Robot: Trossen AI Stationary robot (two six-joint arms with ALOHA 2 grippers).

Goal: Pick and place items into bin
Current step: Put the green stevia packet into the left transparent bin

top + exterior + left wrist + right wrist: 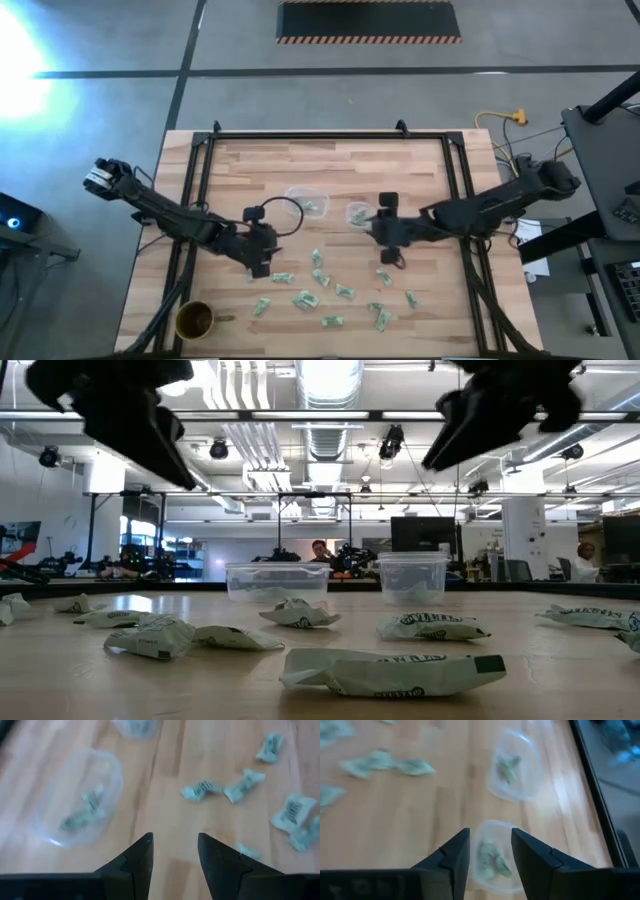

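Two dark robot arms reach in from either side of a wooden table point(420, 330) strewn with small pale green and white wrapped pieces point(305, 300), seen from directly overhead. Most of the pieces lie loose across the lower middle of the frame, between and below the two grippers.

Two clear plastic bins stand near the table's centre. The larger bin point(307, 201), left of centre, holds at least one wrapped piece; the smaller bin point(359, 213), just to its right, also has pieces inside.

The left gripper point(260, 262) hangs above the tabletop at left centre of the overhead frame, below and left of the larger bin. Its wrist camera shows its fingers point(139, 857) parted with bare wood in the gap and nothing between them; the larger bin appears at the left of that frame, with loose pieces at upper right.

The right gripper point(384, 222) hovers at the smaller bin's right edge. Its wrist view shows its fingers point(454, 855) spread apart directly over that bin, empty, with wrapped pieces point(492, 858) lying in the bin beneath the gap.

From table height, both grippers hang dark against a bright workshop ceiling, well above the pieces in the foreground.

A round brown cup point(195, 321) sits at the table's lower left corner.
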